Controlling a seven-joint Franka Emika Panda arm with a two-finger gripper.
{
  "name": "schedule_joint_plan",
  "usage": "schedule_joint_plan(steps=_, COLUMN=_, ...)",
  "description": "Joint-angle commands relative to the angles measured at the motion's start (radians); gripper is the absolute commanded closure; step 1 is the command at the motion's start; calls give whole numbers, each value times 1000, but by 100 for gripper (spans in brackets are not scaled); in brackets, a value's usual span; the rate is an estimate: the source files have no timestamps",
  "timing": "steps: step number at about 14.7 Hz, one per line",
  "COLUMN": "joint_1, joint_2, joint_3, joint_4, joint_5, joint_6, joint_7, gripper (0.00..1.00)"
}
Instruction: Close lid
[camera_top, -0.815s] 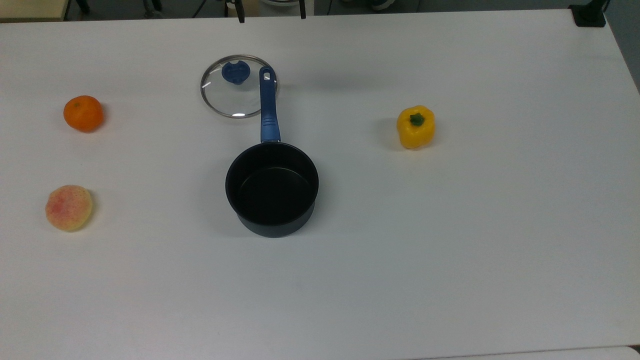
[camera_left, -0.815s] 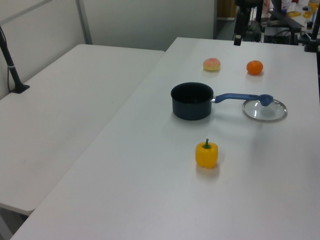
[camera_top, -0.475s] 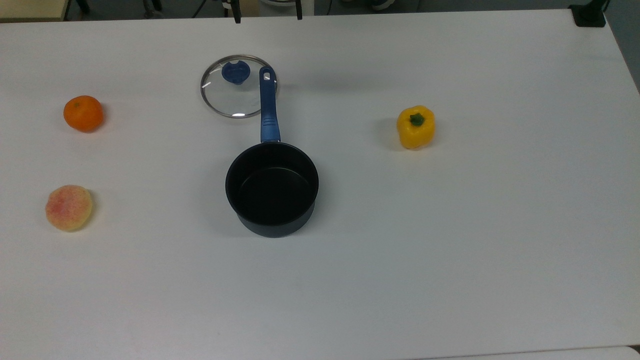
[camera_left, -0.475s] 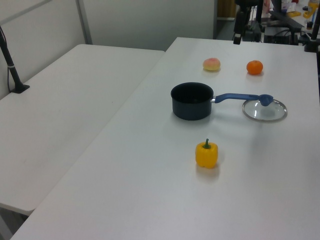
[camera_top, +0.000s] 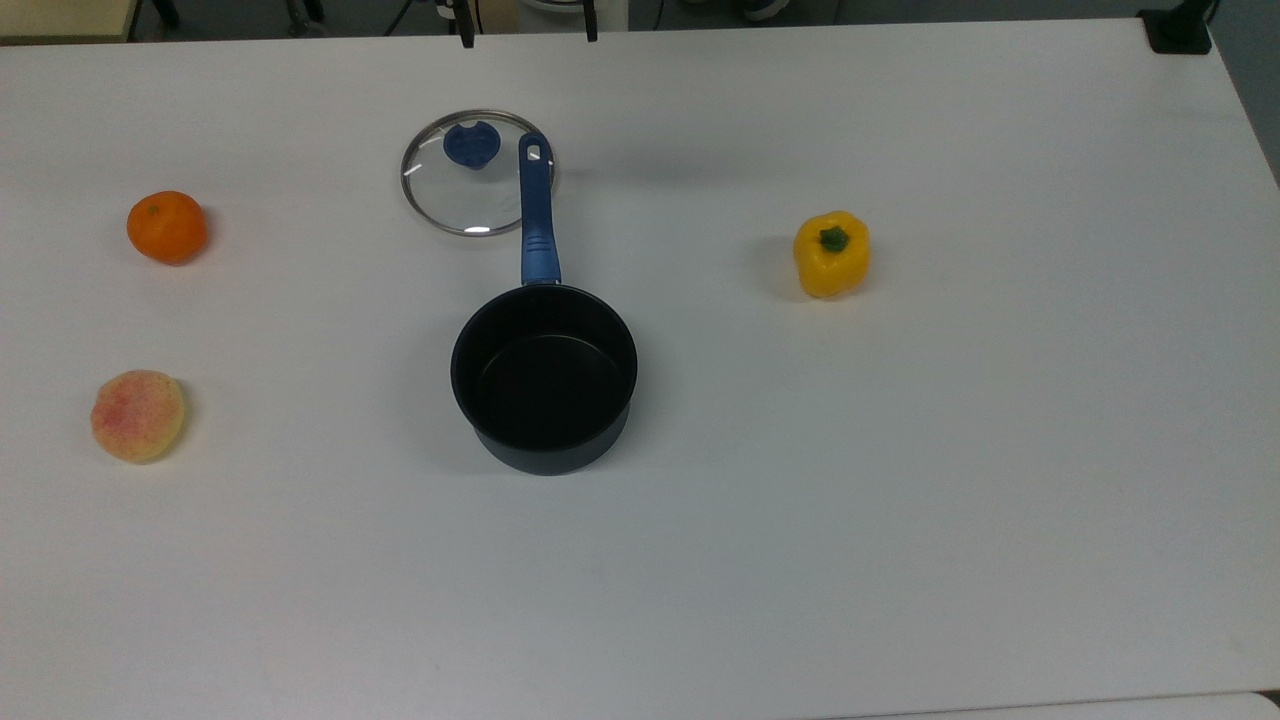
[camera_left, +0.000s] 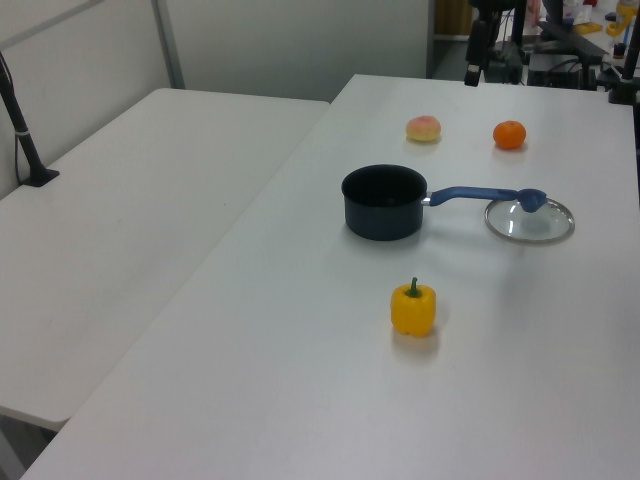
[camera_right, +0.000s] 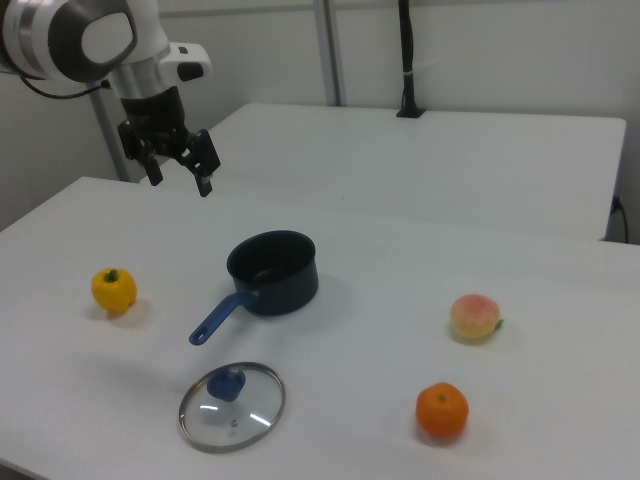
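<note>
- No print is readable on the glass lid (camera_top: 478, 172), which lies flat on the table (camera_top: 900, 450) at 11 o'clock from the saucepan (camera_top: 544, 377), under its blue handle (camera_top: 535, 212).
- The gripper (camera_right: 180, 172) hangs released, high above the table, with wide free room around.

A lab or office workroom — plain white rectangular tables (camera_left: 150, 230) are standing pushed together, grey partition walls (camera_right: 480, 50) backing them.
</note>
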Motion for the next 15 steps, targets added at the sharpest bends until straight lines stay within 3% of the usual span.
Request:
schedule_joint_plan(steps=1, joint_1=-6, joint_2=-26, joint_3=4, joint_4=-25, joint_5=-6, joint_6=2, joint_7=-17, gripper=0)
schedule_joint_plan(steps=11, joint_1=-17, joint_2=-47, joint_3=9, joint_4=-66, joint_5=-17, joint_6=-172, joint_7=-180, gripper=0)
schedule_joint_plan(steps=15, joint_1=-17, joint_2=-81, joint_3=7, joint_4=-83, joint_5=-54, joint_6=-260, joint_7=-223, gripper=0)
